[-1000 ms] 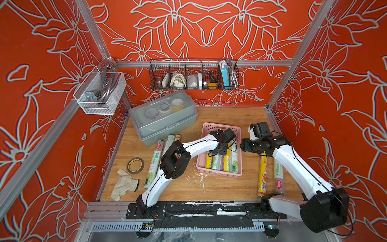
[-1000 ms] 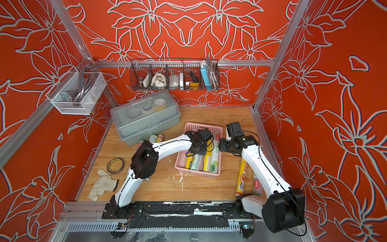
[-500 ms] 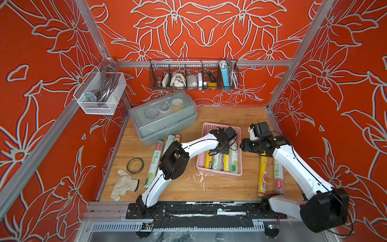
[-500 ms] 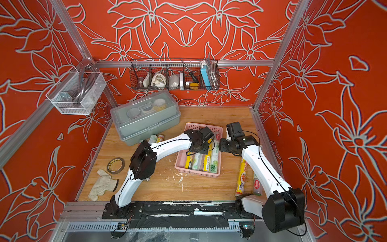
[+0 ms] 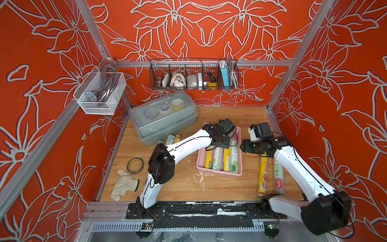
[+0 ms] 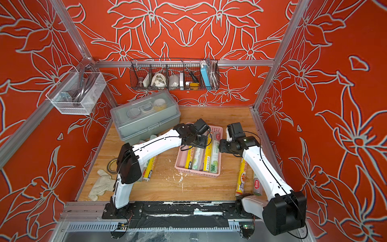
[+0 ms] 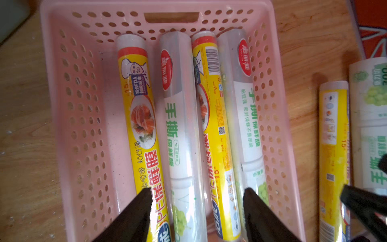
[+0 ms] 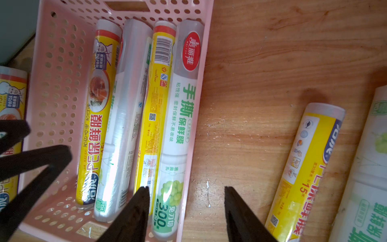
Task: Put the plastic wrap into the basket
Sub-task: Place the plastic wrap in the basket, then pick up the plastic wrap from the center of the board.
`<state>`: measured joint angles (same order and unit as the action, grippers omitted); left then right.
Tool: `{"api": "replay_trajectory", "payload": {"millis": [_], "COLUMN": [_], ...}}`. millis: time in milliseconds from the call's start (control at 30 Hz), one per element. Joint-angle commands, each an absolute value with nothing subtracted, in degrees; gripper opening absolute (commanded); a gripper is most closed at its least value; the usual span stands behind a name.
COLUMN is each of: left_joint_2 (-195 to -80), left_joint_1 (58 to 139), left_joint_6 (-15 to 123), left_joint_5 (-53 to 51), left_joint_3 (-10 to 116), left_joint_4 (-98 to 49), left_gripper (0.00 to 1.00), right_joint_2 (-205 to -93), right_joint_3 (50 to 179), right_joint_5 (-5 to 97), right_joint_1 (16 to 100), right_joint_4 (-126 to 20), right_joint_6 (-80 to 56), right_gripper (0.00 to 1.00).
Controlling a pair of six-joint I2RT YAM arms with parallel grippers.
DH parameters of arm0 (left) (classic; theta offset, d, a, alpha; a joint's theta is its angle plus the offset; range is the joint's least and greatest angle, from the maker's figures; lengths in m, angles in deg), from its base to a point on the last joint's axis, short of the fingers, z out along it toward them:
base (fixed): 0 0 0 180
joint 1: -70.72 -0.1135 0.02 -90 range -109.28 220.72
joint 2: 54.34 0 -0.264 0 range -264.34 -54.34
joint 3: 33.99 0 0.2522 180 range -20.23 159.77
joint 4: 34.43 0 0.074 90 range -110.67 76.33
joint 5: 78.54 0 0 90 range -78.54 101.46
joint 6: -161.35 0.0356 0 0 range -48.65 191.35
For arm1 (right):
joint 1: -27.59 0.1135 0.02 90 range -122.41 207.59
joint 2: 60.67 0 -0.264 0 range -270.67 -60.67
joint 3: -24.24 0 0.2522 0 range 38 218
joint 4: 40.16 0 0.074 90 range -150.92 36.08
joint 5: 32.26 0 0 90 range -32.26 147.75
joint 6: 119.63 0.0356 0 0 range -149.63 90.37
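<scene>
Four rolls of plastic wrap (image 7: pixel 182 125) lie side by side on the floor of the pink basket (image 7: pixel 79 104), packed towards the wall nearer the right arm, with a bare strip of floor along the other wall. The left fingers (image 7: pixel 134 213) hang just above these rolls, spread wide and holding nothing. The right fingers (image 8: pixel 134 213) hover over the basket's outer wall and the bench (image 5: pixel 219 117) beside it, moderately apart and also empty.

The job looks roughly half done. On the right-arm side of the basket, a yellow roll (image 5: pixel 262 178) and a white roll (image 5: pixel 278 178) lie next to each other on the bench, near the basket but not touching it. On the other side, more rolls (image 5: pixel 170 139) lie beside the grey storage box (image 5: pixel 163 119), partly hidden under the left arm. At least three show there, and the exact count cannot be told.

All of those need moving, and the free floor will take only a roll or two, so the later ones will probably have to rest on top of the first layer.
</scene>
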<state>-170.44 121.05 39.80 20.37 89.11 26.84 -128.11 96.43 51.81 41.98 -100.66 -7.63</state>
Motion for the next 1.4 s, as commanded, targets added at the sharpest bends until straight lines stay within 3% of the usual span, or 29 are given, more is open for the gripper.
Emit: {"api": "replay_trajectory", "payload": {"millis": [0, 167, 433, 1033, 1367], "left_joint_2": [-165.8, -160.46, -154.55, -144.52, -140.04], "left_joint_1": [121.35, 121.04, 118.59, 112.73, 99.2], "left_joint_6": [42.56, 44.17, 45.4, 44.21, 41.86], "left_joint_5": [21.33, 22.74, 21.92, 24.34, 26.67], "left_joint_3": [86.58, 80.68, 71.72, 55.53, 40.22], "left_joint_4": [28.63, 28.23, 25.81, 23.07, 17.17], "left_gripper": [0.7, 0.7, 0.7, 0.71, 0.71], "right_joint_2": [-126.36, -126.33, -126.38, -131.0, -130.55], "right_joint_3": [98.31, 98.84, 94.89, 92.05, 91.97], "right_joint_5": [54.87, 62.74, 69.21, 69.27, 65.05], "right_joint_1": [41.57, 41.17, 36.22, 26.95, 26.89], "right_joint_4": [-104.84, -109.37, -109.03, -105.12, -103.54], "right_joint_6": [-9.32, -10.37, -10.78, -8.79, -9.69], "right_gripper": [0.58, 0.59, 0.7, 0.82, 0.82]}}
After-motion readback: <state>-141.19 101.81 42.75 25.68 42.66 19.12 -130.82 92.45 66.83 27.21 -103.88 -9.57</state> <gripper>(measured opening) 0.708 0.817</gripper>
